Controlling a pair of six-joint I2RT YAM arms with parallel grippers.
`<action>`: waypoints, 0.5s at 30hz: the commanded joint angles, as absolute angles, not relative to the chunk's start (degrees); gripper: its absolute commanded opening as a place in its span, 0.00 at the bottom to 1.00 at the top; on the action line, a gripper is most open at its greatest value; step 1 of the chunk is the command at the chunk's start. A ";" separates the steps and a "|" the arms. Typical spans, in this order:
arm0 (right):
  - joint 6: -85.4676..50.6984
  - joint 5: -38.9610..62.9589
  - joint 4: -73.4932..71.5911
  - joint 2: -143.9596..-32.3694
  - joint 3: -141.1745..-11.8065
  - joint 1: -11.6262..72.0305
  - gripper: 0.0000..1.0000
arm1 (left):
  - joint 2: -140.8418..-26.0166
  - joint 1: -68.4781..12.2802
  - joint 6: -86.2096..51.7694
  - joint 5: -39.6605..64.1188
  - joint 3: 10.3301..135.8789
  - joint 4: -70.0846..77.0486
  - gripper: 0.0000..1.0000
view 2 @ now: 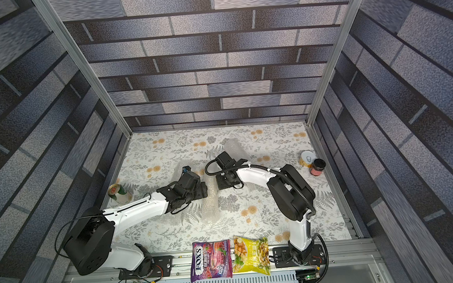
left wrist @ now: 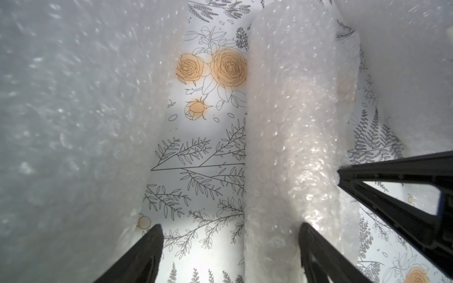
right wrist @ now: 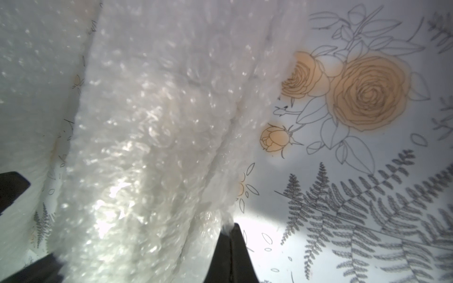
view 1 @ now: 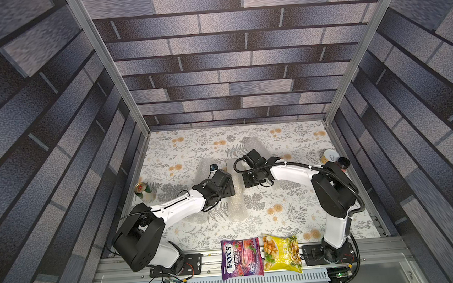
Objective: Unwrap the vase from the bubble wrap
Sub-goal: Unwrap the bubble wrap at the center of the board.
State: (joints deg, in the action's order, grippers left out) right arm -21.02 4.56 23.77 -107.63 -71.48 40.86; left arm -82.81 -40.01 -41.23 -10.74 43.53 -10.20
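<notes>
Floral tablecloth bears the bubble wrap, its roll between the spread fingers of the left gripper, its edge pinched by the pressed-together tips of the right gripper (no vase discernible), a thin hold that may slip under pull.

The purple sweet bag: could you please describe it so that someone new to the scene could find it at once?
Look at the metal rail along the near edge of the flowered table. Two bags lie side by side across it; the purple sweet bag is the one marked FOX'S, beside the yellow snack bag.
</notes>
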 commanded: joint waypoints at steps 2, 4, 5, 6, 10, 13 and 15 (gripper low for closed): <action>-21.29 6.31 24.30 -104.72 -70.78 40.42 0.01 | -84.99 -40.54 -40.74 -11.59 42.28 -17.94 0.87; -21.27 7.02 24.49 -104.30 -70.85 40.42 0.06 | -85.14 -41.30 -40.50 -11.97 43.36 -18.70 0.87; -21.27 7.33 24.60 -104.08 -70.81 40.43 0.08 | -85.25 -41.62 -40.39 -12.17 43.85 -18.96 0.87; -21.37 7.61 24.69 -103.77 -70.74 40.37 0.10 | -85.33 -41.83 -40.32 -12.27 44.26 -19.09 0.87; -22.02 9.23 25.25 -101.87 -69.52 40.43 0.19 | -85.61 -43.00 -40.59 -12.21 45.33 -18.98 0.87; -23.33 11.16 25.24 -99.53 -67.73 40.41 0.25 | -85.95 -44.07 -40.73 -12.30 46.38 -19.14 0.87; -24.33 12.00 24.88 -97.81 -66.19 40.52 0.27 | -86.34 -44.48 -40.70 -12.38 46.87 -19.10 0.87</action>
